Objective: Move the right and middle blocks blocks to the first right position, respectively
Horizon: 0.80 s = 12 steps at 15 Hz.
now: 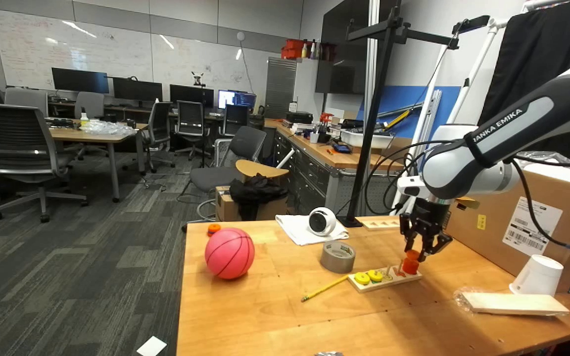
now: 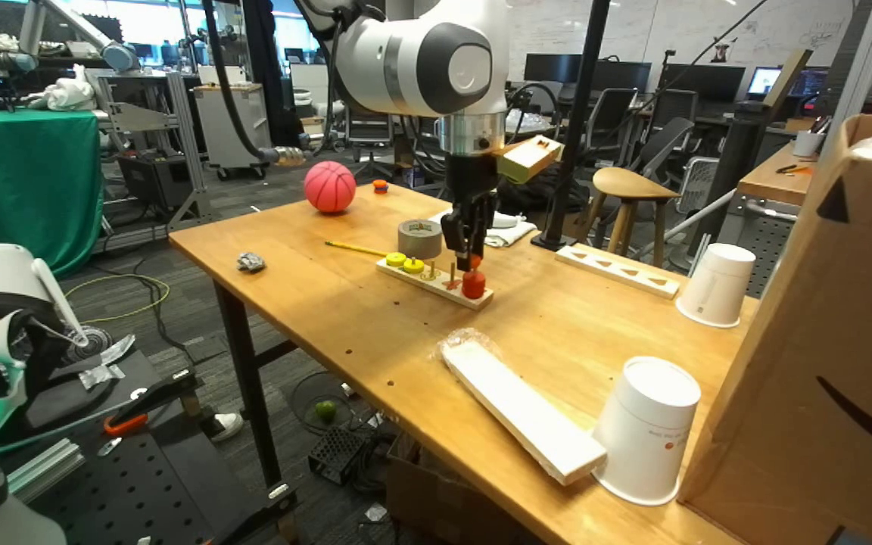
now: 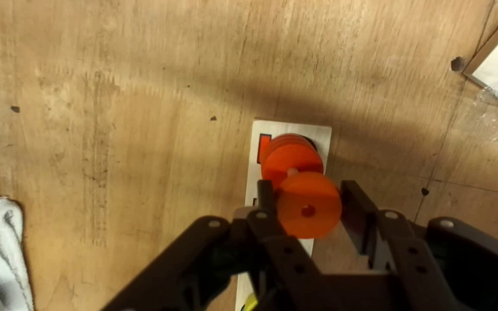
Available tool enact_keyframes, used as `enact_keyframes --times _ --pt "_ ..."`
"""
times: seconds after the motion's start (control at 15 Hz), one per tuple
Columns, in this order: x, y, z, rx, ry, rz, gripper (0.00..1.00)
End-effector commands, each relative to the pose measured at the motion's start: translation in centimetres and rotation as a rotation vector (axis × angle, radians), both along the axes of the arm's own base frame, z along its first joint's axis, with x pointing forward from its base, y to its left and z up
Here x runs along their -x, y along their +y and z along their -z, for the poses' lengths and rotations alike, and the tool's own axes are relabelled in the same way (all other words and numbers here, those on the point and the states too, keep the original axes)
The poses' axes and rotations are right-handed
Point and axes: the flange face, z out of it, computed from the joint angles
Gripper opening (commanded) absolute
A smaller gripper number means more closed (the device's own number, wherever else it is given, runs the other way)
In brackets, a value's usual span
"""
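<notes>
Okay, so the gripper [image 3: 308, 192] has its jaws closed around an orange disc [image 3: 314, 222], pinched from both sides. It's a small, flat, round block with a smooth top and a little dark hole in the middle. Just below the jaws, and a bit ahead of them in the wrist view, some red discs [image 3: 290, 151] sit piled at the end of a pale wooden board [image 3: 292, 126]. You can make out thin lines between the layers, and the tip of a peg [image 3: 292, 172] peeks out beside the orange disc. Can't tell if the orange one touches anything underneath.

Writing-wise, the arm [image 1: 537, 114] above the jaws reads "RANKA EMIKA", with a black strap [image 1: 477, 148] right where the lettering starts. Off beside the jaws, a cardboard box [image 1: 490, 249] carries a white label [image 1: 532, 226], print too small to read. Same with the print on a white cup [image 2: 644, 424] well apart from the jaws.

As for direction, the orange disc lies about level in the grip, flat face up, hole running up and down. The red discs form an upright stack. The board's long axis runs under the jaws, crosswise to their squeeze, toward two yellow discs [image 1: 362, 278] at the end away from them.
</notes>
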Motion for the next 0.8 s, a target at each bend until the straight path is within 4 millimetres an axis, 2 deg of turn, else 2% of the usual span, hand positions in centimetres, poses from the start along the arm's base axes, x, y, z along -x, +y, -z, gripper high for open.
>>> enact_keyframes --times 0.0,0.33,0.73 --pt "-0.1 -0.5 -0.1 0.032 0.007 -0.011 0.22" --pt "0.0 -1.0 -0.1 0.04 0.006 -0.011 0.22" --pt "-0.6 0.5 -0.3 0.037 0.002 -0.038 0.22"
